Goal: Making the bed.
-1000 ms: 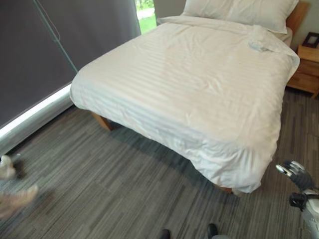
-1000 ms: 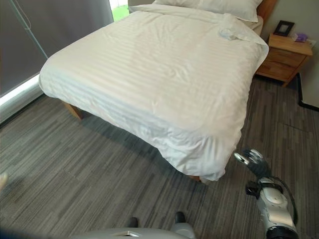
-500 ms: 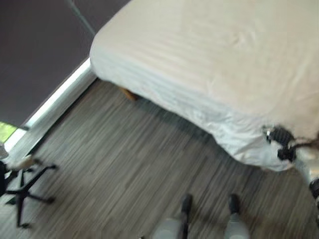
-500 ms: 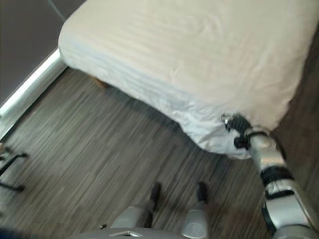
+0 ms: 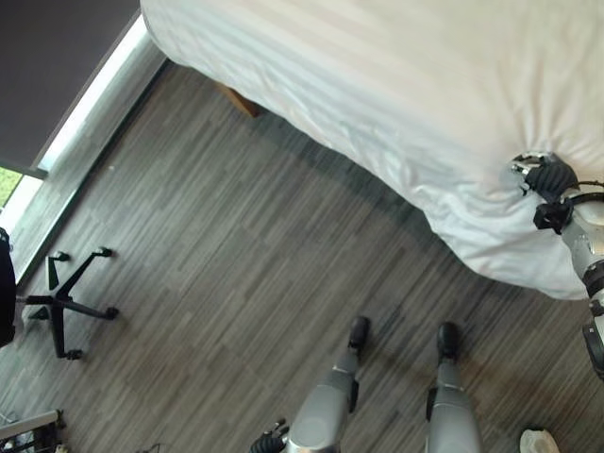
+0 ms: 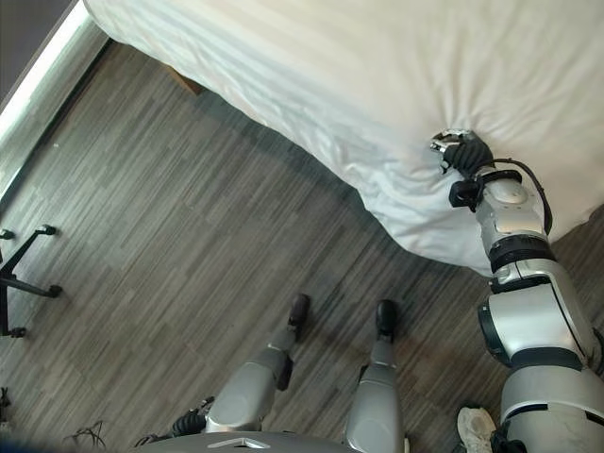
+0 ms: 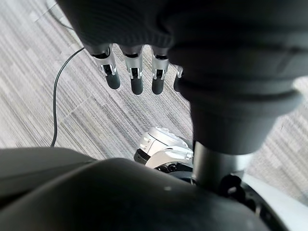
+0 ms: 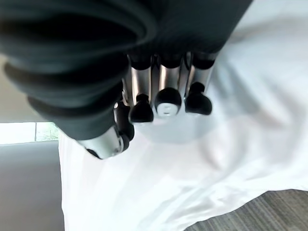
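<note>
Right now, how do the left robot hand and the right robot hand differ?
The right robot hand is raised to the corner of the white duvet; the left robot hand hangs low over the grey floor. The right robot hand pinches the cloth, which creases towards it; the left robot hand holds nothing, its fingers relaxed. Both have silver fingers with dark tips.

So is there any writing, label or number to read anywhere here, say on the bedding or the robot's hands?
None can be read.
The white duvet shows only woven stripes, no print.
The right hand, at the duvet's corner, and the left hand, hanging over the grey floor, bear no readable markings.
The chair base is plain black.
</note>
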`<state>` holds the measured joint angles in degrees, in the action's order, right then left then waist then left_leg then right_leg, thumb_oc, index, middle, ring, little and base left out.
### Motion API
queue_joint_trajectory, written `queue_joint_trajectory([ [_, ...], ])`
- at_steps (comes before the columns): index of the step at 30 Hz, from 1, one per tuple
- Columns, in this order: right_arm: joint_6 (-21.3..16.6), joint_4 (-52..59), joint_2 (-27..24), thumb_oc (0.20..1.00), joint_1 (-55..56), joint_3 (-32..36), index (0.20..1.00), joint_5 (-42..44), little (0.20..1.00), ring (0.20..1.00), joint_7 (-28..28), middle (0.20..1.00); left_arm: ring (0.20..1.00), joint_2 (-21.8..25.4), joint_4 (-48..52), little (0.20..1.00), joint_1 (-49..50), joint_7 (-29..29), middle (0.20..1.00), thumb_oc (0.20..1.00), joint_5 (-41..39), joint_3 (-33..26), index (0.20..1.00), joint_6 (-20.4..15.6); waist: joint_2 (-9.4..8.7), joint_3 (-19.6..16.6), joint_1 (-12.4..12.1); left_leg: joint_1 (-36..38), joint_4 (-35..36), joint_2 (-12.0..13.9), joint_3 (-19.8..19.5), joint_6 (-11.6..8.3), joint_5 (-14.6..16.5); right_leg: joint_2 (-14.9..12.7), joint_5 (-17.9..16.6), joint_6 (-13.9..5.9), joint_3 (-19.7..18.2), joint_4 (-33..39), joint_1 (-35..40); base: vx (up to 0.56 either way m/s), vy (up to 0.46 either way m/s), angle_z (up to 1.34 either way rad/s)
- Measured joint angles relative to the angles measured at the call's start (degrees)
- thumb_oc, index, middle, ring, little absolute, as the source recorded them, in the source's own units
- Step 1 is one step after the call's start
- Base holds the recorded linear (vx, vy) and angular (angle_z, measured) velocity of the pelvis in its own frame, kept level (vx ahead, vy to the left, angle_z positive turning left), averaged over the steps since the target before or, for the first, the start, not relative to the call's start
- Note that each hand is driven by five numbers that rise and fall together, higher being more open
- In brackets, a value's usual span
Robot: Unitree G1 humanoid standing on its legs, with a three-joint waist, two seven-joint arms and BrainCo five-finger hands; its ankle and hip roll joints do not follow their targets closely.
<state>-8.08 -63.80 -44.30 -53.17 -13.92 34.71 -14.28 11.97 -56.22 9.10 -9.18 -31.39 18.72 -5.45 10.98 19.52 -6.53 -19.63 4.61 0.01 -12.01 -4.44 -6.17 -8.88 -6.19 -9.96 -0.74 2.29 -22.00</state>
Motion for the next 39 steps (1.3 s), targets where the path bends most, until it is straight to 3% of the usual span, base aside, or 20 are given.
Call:
queue_joint_trajectory([
  [3,-1.19,-0.11,-0.06,0.2,2.06,4.49,0.2,0.06,0.2,0.2,0.04,0.2,1.0,0.5,1.75,1.0,-0.01,0.02,1.0,1.0,0.01,0.62,1.0,0.63,0.31,0.15,-0.24,-3.62,-0.66,-0.85,0.3,-0.01,-0.02,-0.69,1.35,-0.41,-1.08,-5.85,-6.04,0.03,0.009,0.02],
  [5,1.48,-3.71,-0.13,0.2,5.24,6.74,0.2,0.41,0.2,0.2,2.63,0.2,1.0,0.43,2.21,1.0,-0.36,0.02,1.0,1.0,0.03,1.11,1.0,0.69,0.85,0.47,-0.48,-5.2,-0.67,-1.4,0.57,0.01,-0.02,-1.11,2.2,-0.55,-1.96,-8.94,-9.45,0.04,0.03,-0.03],
  [7,3.1,-8.4,-0.24,0.2,12.02,13.55,0.2,3.1,0.2,0.2,5.79,0.2,1.0,0.38,2.95,1.0,-0.53,0.02,1.0,1.0,-0.01,1.13,1.0,0.6,1.23,1.84,-0.4,-6.37,-0.01,-1.43,1.69,0.03,-0.01,-1.03,3.33,-0.27,-3.25,-12.29,-12.96,0.05,0.026,-0.15],
  [9,4.3,-12.47,-0.86,0.2,17.02,16.1,0.2,4.22,0.2,0.2,7.75,0.2,1.0,0.05,3.94,1.0,-0.91,0.15,1.0,1.0,-0.04,0.97,1.0,0.6,1.88,4.44,0.82,-6.26,0.25,-1.23,2.11,0.31,-0.21,-0.35,3.19,-0.1,-4.52,-12.7,-13.79,0.04,0.032,-0.33],
  [11,4.83,-13.92,-1.25,0.2,21.7,18.87,0.2,4.33,0.2,0.2,8.8,0.2,1.0,-0.76,4.12,1.0,-0.81,0.53,1.0,1.0,-0.04,0.17,1.0,0.67,2.98,7.01,3.72,-5.85,0.26,-0.88,2.29,0.62,-0.43,0.6,3.01,0.09,-5.66,-12.51,-13.85,0.04,0.021,-0.4],
  [13,5.01,-14.23,-1.27,0.2,23.82,20.94,0.2,4.67,0.2,0.2,9.35,0.2,1.0,-0.82,4.12,1.0,-0.38,1.07,1.0,1.0,-0.04,-0.01,1.0,0.69,3.01,7.17,5.08,-5.81,0.23,-0.62,2.51,0.71,-0.5,1.26,2.85,0.28,-6.46,-12.23,-14.31,0.03,0.012,-0.43],
  [16,4.31,-13.45,-4.12,0.2,30.05,25.64,0.2,6.38,0.2,0.2,10.76,0.2,1.0,-0.92,3.81,1.0,-0.43,1.95,1.0,1.0,-0.4,-1.2,1.0,0.9,3.19,7.04,7.91,-3.8,0.44,0.31,3.31,0.96,-1.11,2.66,2.85,0.24,-7.71,-11.65,-13.01,0.03,0.017,-0.3],
  [21,1.3,-12.89,-6.75,0.2,32.6,32.47,0.2,6.92,0.2,0.2,14.92,0.2,1.0,-0.84,4.27,1.0,-0.88,2.06,1.0,1.0,-1.59,-1.61,1.0,0.68,3.29,6.97,8.05,-2.69,0.54,0.55,3.09,1.22,-0.92,2.73,3.06,0.41,-7.21,-11.58,-11.68,0.01,0.014,0.04],
  [26,-1.36,-4.06,-3.87,0.2,36.57,38.3,0.2,8.14,0.2,0.2,19.37,0.2,1.0,-1.08,3.75,1.0,-0.89,2.19,1.0,1.0,-1.03,-2.26,1.0,0.67,3.19,6.99,8.08,-0.08,0.68,0.62,1.83,1.07,-0.16,2.54,4.41,1.07,-6.08,-13.51,-9.33,0.03,-0.01,0.13],
  [30,-3.46,14.07,2.93,0.2,44.38,38.02,0.2,8.48,0.2,0.2,20.61,0.2,1.0,-1.75,1.54,1.0,-0.66,2.51,1.0,1.0,0.79,-4.15,1.0,0.68,1.97,7.03,10.01,4.92,-0.05,1.36,1.93,0.88,2.95,2.03,4.31,1.78,-4.24,-10.06,-2.02,0.05,-0.002,0.16],
  [31,-4.04,20.46,5.51,0.2,45.6,37.51,0.2,8.48,0.2,0.2,20.75,0.2,1.0,-1.83,1.27,1.0,-0.18,2.41,1.0,1.0,1.24,-4.71,1.0,0.74,1.02,6.29,10.97,4.9,-3.96,0.81,1.93,1.87,3.52,1.76,4.17,1.84,-3.81,-9.43,-0.19,0.09,0.004,0.08],
  [32,-4.16,24.02,6.74,0.2,46.5,37.4,0.2,8.49,0.2,0.2,20.81,0.2,1.0,-1.99,1.27,1.0,0.22,2.46,1.0,1.0,1.42,-5.23,1.0,0.84,0.98,5.71,10.95,5.54,-4.12,1.09,1.92,1.58,4.1,2.14,4.19,1.76,-3.72,-9.33,0.48,0.07,0.017,-0.05],
  [33,-5.36,32.08,10.47,0.2,49.38,36.19,0.2,8.25,0.2,0.2,20.39,0.2,1.0,-1.96,0.2,1.0,1.14,2.44,1.0,1.0,2.86,-6.4,1.0,1.05,-0.42,3.56,11.04,7.31,-2.34,1.11,2.0,1.42,4.23,2.35,4.41,1.5,-4.02,-8.92,1.85,0.04,0.019,-0.09],
  [37,-6.64,37.58,15.04,0.2,51.33,32.31,0.2,7.79,0.2,0.2,20.02,0.2,1.0,-1.18,-1.05,1.0,3.25,2.21,1.0,1.0,3.33,-7.9,1.0,1.06,-4.17,-1.75,10.7,11.1,-0.54,1.3,1.75,2.04,3.77,2.19,4.27,1.54,-3.47,-6.69,5.64,0.01,0.003,0.04],
  [39,-6.58,39.9,15.35,0.2,51.63,30.29,0.2,7.4,0.2,0.2,19.88,0.2,1.0,-0.77,-1.63,1.0,4.01,2.06,1.0,1.0,4.17,-7.95,1.0,1.03,-5.15,-4.05,10.44,11.85,0.34,1.27,1.7,2.13,3.69,1.96,4.26,1.49,-3.16,-5.82,6.47,0.0,0.005,0.06],
])
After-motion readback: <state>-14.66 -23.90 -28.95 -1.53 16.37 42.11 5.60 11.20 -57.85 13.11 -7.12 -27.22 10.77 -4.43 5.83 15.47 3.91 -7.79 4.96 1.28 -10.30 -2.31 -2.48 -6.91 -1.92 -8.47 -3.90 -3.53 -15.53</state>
